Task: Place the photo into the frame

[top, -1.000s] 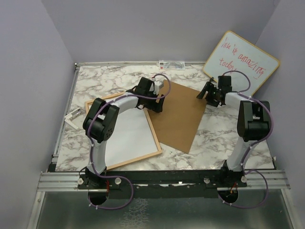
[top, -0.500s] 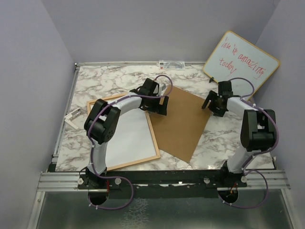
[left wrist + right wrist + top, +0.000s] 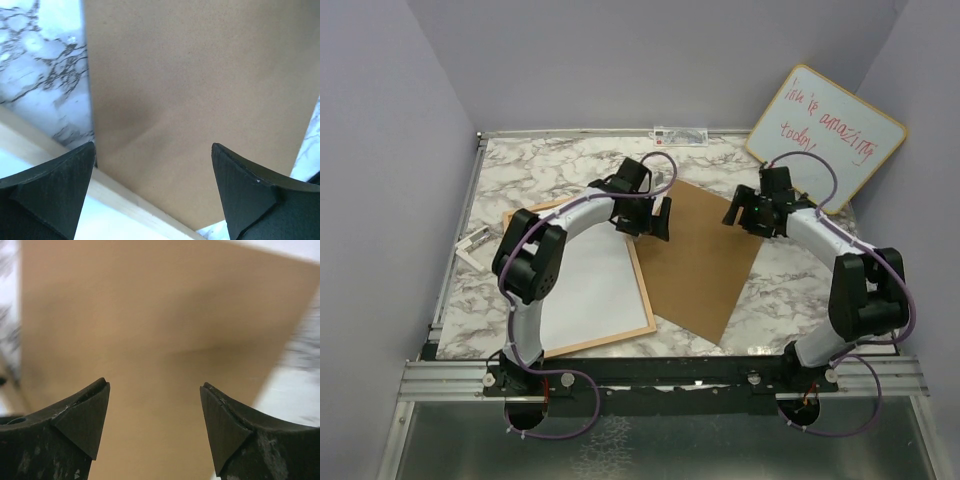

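Observation:
The frame [image 3: 645, 318], thin light wood around a white inside, lies flat at the left of the table. The photo is not in view. A plain brown backing board [image 3: 698, 255] lies beside the frame, one edge against its right rail [image 3: 125, 200]. My left gripper [image 3: 655, 218] hovers open over the board's left corner, nothing between its fingers [image 3: 55, 190]; the board [image 3: 200, 95] fills that wrist view. My right gripper [image 3: 740, 212] hangs open above the board's far right corner. In the right wrist view only the board [image 3: 150, 315] shows between the fingertips [image 3: 85, 415].
A wood-edged whiteboard [image 3: 825, 130] with red writing leans at the back right wall. A small white object [image 3: 475, 245] lies at the table's left edge. A label strip [image 3: 680, 133] sits on the back rim. Marble top [image 3: 540, 165] shows around the board.
My right gripper has risen a little over the board's far right corner. The board has slid slightly toward the near edge. My left jaws have spread a little wider.

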You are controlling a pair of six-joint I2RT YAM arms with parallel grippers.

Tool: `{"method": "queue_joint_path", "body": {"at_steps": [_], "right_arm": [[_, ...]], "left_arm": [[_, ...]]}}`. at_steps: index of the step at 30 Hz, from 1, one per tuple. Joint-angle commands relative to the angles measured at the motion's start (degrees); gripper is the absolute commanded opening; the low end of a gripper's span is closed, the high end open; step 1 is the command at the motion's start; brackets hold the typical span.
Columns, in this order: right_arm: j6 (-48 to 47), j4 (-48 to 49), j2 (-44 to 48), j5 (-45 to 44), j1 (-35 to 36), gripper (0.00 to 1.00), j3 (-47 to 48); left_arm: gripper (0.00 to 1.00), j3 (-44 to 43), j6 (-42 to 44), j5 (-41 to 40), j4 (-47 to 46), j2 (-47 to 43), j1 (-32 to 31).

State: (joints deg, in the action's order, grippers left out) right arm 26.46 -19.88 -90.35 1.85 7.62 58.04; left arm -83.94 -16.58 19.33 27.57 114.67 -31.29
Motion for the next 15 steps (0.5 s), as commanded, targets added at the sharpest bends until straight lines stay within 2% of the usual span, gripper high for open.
{"method": "queue_joint_path", "body": {"at_steps": [1, 5, 9, 12, 15], "right_arm": [[0.82, 6.27, -2.03, 13.59, 8.00, 0.77, 0.66], [2.03, 10.84, -5.66, 20.79, 15.86, 0.77, 2.59], [2.98, 13.51, -10.95, 26.66, 21.98, 0.76, 5.94], [3.16, 13.16, -14.84, 28.06, 24.79, 0.71, 8.76], [2.40, 11.01, -18.05, 28.02, 26.38, 0.64, 11.85]], "left_arm": [[0.99, 0.11, -2.65, -0.13, 1.78, -7.93, 3.26], [0.99, 4.16, -6.20, -7.15, 1.86, -14.99, 8.03], [0.99, 7.96, -9.85, -18.00, 2.83, -20.91, 14.04], [0.99, 9.08, -11.21, -24.30, 3.93, -23.60, 18.21], [0.99, 9.60, -12.66, -26.70, 4.44, -25.54, 21.72]]}}
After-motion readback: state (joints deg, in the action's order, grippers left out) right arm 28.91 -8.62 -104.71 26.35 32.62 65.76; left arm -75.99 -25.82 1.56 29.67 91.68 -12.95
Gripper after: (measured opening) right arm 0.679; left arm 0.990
